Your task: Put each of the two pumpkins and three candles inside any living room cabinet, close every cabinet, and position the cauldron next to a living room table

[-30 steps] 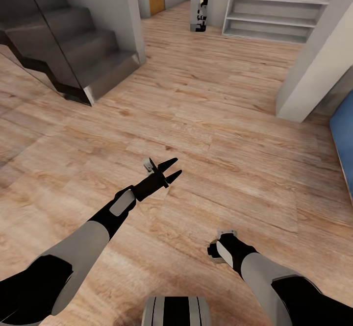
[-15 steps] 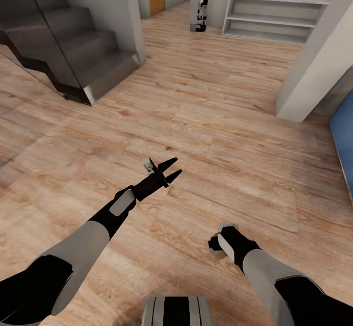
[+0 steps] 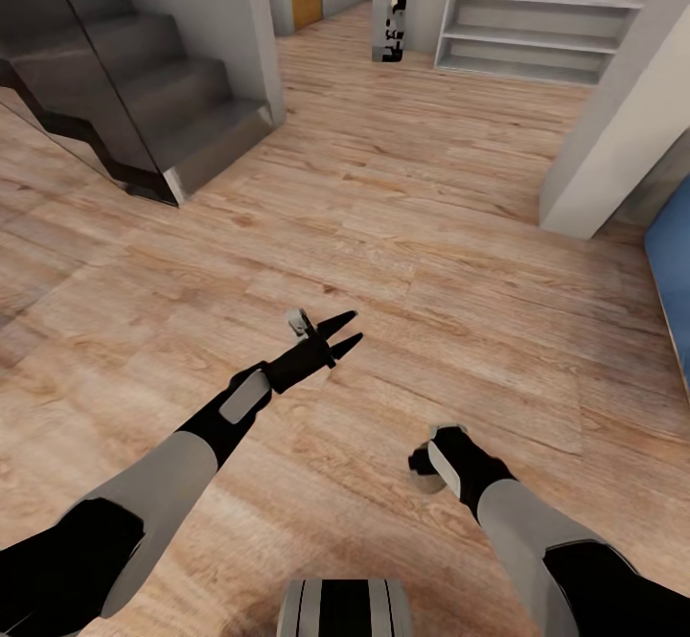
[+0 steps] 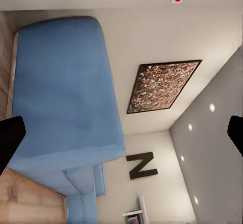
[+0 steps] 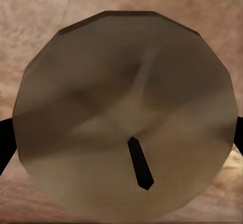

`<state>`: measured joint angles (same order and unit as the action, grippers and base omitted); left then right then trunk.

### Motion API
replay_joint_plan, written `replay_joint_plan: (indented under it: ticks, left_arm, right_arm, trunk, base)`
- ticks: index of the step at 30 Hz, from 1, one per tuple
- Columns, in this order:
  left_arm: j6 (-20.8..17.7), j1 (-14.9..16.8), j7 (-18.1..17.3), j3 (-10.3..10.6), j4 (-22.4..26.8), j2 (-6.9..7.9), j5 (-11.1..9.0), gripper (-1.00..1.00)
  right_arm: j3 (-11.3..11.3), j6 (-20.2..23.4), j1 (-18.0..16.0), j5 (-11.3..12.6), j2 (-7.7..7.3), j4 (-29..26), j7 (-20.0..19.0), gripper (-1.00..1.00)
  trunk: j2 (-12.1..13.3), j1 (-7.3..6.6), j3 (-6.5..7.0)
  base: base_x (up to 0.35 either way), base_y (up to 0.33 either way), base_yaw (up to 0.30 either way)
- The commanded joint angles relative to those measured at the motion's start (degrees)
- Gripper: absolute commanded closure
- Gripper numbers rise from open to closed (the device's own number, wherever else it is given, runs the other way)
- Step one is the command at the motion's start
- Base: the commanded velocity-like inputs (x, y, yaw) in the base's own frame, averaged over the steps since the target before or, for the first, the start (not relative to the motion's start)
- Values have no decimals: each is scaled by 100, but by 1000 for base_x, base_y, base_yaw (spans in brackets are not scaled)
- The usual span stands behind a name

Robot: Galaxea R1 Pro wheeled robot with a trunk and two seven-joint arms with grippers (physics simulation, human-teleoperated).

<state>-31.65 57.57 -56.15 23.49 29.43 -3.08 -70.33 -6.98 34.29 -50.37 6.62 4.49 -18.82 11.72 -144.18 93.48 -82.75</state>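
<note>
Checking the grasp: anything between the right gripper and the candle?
Nothing visible. In the right wrist view the candle sits directly between the dark fingertips, wick up, over bare wood floor. In the head view the right gripper points down at the floor with a pale candle under it.

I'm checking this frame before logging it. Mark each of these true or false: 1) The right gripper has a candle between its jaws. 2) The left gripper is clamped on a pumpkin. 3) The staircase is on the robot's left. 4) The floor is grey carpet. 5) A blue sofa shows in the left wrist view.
1) True: the candle sits between the right gripper's jaws, wick visible.
2) False: the left gripper is open and empty.
3) True: the staircase stands to the left.
4) False: the floor is light wood planks.
5) True: the blue sofa is there.
</note>
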Motion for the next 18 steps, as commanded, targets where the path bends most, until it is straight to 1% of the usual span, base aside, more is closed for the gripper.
replay_joint_plan:
  ticks: [1,3,6,9,11,14,15,16,18]
  left_arm:
    - [0,1,3,35,54,0,2,-100]
    - [-3,6,15,86,177,7,6,-100]
    - [-10,13,128,130,280,32,9,-100]
    - [-16,28,353,156,329,53,13,-100]
    - [-16,31,416,158,385,64,18,-100]
    - [-17,28,464,162,600,96,91,-100]
    - [-17,27,473,163,694,118,147,-100]
    - [-17,27,475,163,716,124,162,-100]
    - [-17,26,480,164,779,143,206,-100]
  right_arm:
    - [2,55,0,15,0,-48,6,100]
    - [3,191,0,15,-5,-155,6,100]
    - [4,393,0,21,-70,-371,4,100]
    - [4,446,0,23,-130,-459,-46,100]
    - [4,451,-1,24,-144,-470,-166,100]
    - [2,451,0,23,-203,-475,-565,100]
    - [-2,445,0,22,-262,-474,-780,100]
    - [-2,442,0,20,-281,-474,-851,100]
    - [-4,427,0,14,-359,-470,-1212,100]
  trunk:
    - [0,0,0]
    - [0,0,0]
    - [0,0,0]
    - [0,0,0]
    - [0,0,0]
    - [0,0,0]
    - [0,0,0]
    - [0,0,0]
    - [0,0,0]
  base:
    - [0,0,0]
    - [0,0,0]
    - [0,0,0]
    - [0,0,0]
    - [0,0,0]
    - [0,0,0]
    - [0,0,0]
    - [0,0,0]
    - [0,0,0]
